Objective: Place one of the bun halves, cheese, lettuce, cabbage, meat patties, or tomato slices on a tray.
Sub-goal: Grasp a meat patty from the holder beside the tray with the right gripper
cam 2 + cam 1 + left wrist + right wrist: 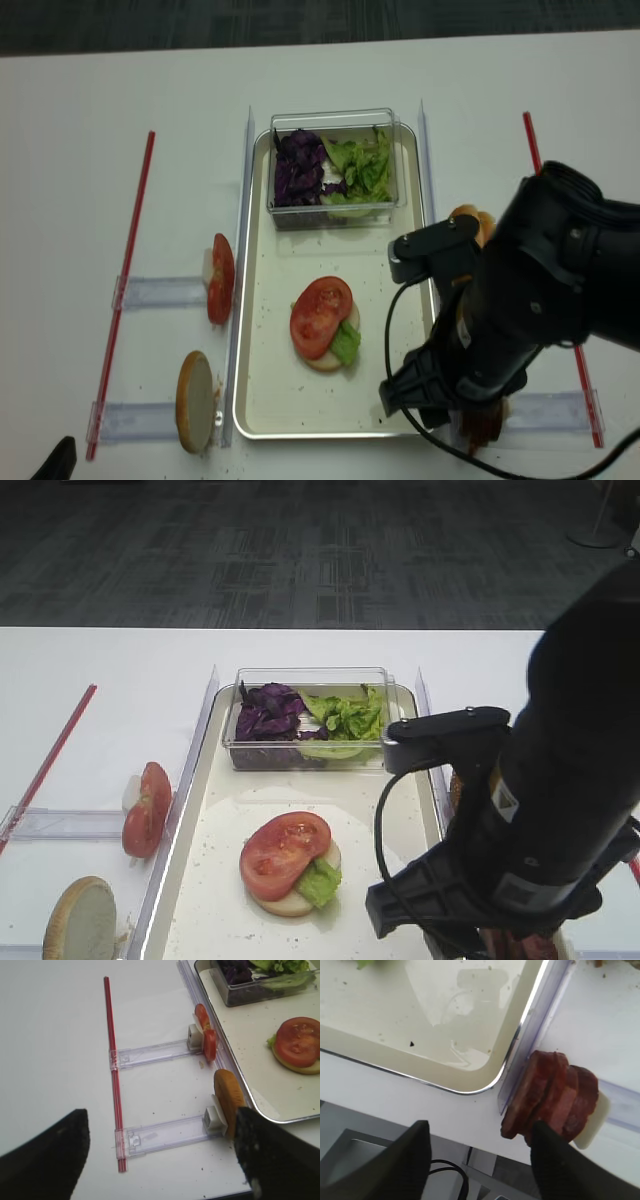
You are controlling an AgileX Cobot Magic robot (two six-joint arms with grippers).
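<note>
Reddish-brown patties (pixel 555 1100) stand on edge beside the tray (pixel 485 1085); we see our right end effector (pixel 480 1160) spread near them (one finger (pixel 560 1160) touching).

The right arm (pixel 545 810) is a chunky matte black thing with a boxy black bracket bolted on, a black cable looping down its side, and a couple of small white and orange stickers. The fingers (pixel 555 1160) are plain black wedges, same on the left fingers (pixel 272 1155).
</note>
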